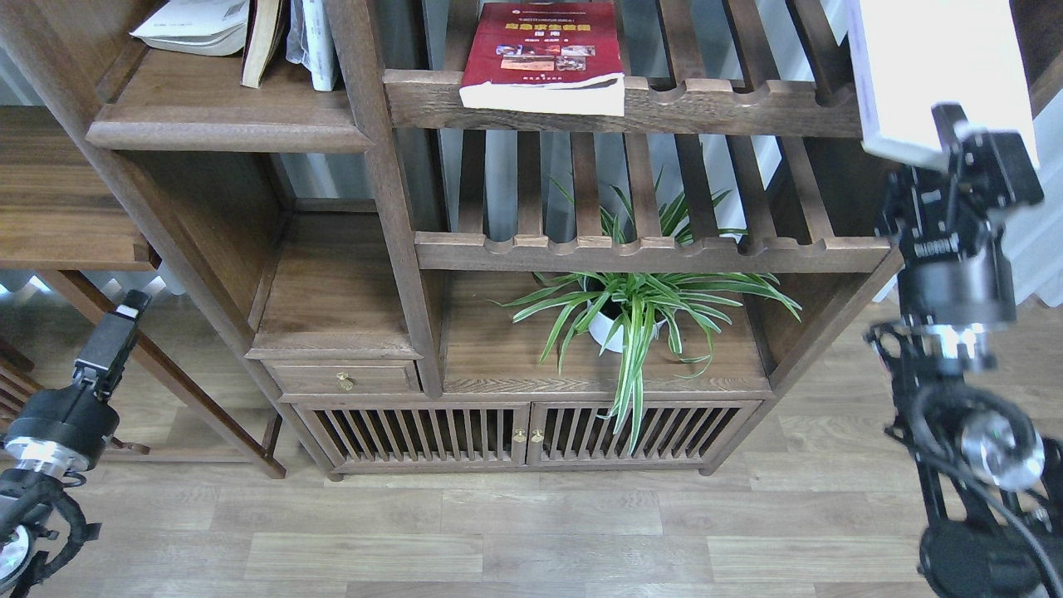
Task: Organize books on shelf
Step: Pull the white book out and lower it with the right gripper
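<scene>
My right gripper (967,141) is shut on the lower edge of the pale lavender-white book (930,66) and holds it in the air at the upper right, off the slatted rack (747,104). The dark red book (544,50) lies flat on that upper slatted rack, hanging over its front rail. The solid dark-brown shelf (224,133) is at the upper left. It carries a white book lying flat (195,21) and upright books (264,41) whose covers are hidden. I see no yellow-green cover. My left gripper (112,332) hangs low at the left, holding nothing that I can see.
A lower slatted rack (648,249) runs across the middle. A potted spider plant (631,311) stands on the board below it. A small drawer (340,378) and slatted cabinet doors (523,432) are at the bottom. A side table (58,216) stands at the left.
</scene>
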Action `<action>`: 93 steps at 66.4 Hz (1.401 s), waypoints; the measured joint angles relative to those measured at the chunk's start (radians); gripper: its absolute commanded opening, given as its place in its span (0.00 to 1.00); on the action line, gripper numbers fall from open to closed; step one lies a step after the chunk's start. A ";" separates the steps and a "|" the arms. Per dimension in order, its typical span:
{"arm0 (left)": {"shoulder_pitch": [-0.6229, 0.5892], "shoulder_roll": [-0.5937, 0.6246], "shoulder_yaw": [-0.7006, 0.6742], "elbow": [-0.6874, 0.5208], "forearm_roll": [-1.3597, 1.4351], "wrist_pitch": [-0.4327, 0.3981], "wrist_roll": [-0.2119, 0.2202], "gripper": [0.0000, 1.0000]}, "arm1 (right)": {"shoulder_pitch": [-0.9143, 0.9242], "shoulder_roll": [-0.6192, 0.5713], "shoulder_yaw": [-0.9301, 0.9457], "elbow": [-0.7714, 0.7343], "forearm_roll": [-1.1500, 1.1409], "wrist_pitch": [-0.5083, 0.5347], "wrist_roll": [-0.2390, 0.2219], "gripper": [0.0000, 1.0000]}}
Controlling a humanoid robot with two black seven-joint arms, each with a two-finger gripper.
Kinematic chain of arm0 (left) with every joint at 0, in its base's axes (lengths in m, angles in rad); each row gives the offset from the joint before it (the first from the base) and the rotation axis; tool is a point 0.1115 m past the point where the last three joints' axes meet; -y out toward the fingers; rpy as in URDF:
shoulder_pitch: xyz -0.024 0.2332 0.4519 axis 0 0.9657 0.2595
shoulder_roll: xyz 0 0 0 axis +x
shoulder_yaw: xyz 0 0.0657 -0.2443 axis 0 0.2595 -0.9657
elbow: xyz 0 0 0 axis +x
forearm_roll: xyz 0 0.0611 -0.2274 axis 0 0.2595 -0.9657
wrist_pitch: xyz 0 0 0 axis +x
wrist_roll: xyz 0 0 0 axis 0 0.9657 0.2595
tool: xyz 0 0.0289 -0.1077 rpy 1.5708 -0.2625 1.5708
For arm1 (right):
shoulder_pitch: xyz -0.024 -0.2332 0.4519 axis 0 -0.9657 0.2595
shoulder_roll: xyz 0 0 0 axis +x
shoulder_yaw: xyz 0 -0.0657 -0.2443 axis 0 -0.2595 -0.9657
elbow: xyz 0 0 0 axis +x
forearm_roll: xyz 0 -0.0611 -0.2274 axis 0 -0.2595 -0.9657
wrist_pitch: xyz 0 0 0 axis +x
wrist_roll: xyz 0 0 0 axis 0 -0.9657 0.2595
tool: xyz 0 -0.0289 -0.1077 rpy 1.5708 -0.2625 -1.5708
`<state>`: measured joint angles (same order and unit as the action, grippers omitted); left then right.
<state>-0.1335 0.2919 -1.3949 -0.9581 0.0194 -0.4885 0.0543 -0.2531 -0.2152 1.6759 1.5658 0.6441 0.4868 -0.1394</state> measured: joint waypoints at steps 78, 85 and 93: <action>-0.060 -0.090 0.197 0.098 -0.140 0.000 0.001 1.00 | -0.063 0.069 -0.522 -0.021 -0.191 0.002 0.005 0.06; -0.071 -0.100 0.207 0.091 -0.142 0.000 -0.002 1.00 | -0.042 0.112 -0.584 -0.033 -0.263 0.002 0.006 0.06; -0.090 -0.124 0.217 0.081 -0.138 0.000 0.000 1.00 | -0.040 0.131 -0.623 -0.051 -0.349 0.002 0.007 0.06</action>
<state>-0.2236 0.1682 -1.1778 -0.8768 -0.1183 -0.4889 0.0539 -0.2932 -0.0841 1.0530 1.5147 0.2952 0.4887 -0.1324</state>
